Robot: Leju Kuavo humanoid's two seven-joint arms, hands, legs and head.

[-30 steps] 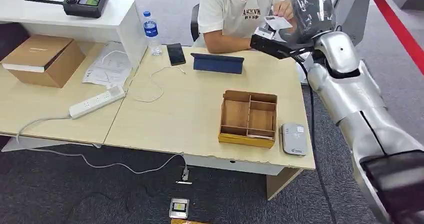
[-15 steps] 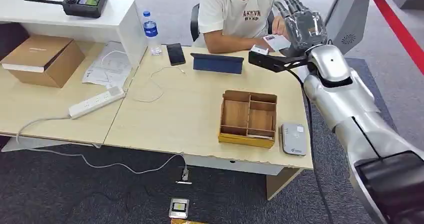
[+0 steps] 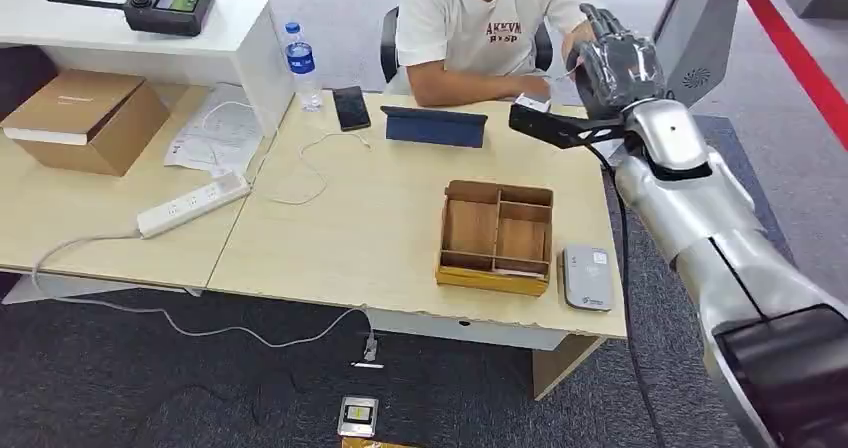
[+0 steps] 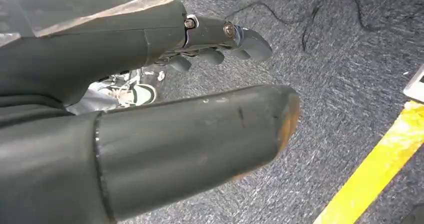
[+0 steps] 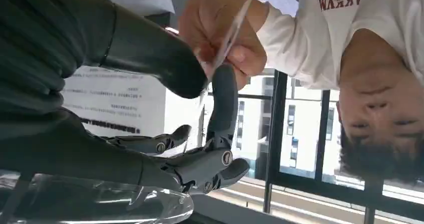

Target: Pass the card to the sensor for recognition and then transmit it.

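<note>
Head view showed the right hand point(image 3: 615, 63) raised past the far right corner of the light wooden desk point(image 3: 360, 228), level with the chest of a person in a white T-shirt point(image 3: 480, 18) seated behind it. From the right wrist view, the card point(image 5: 227, 36) stood edge-on as a thin pale strip, pinched between the robot's thick thumb and one dark finger point(image 5: 224, 104), while the person's hand point(image 5: 220, 29) also gripped it from the other side. Whether the robot's grasp on it was firm could not be told; both hands touched the card.

On the desk lay a wooden compartment tray point(image 3: 497, 236), with a grey card reader point(image 3: 587, 277) just beside it near the front right edge. A dark tablet point(image 3: 436, 126) and a black phone point(image 3: 352, 107) lay near the person, and a water bottle point(image 3: 301, 64) stood at the far side.

Left wrist view showed the left hand point(image 4: 150, 109) hanging over grey carpet point(image 4: 325, 84), its fingers apart and holding nothing, near a yellow floor stripe point(image 4: 380, 174).
</note>
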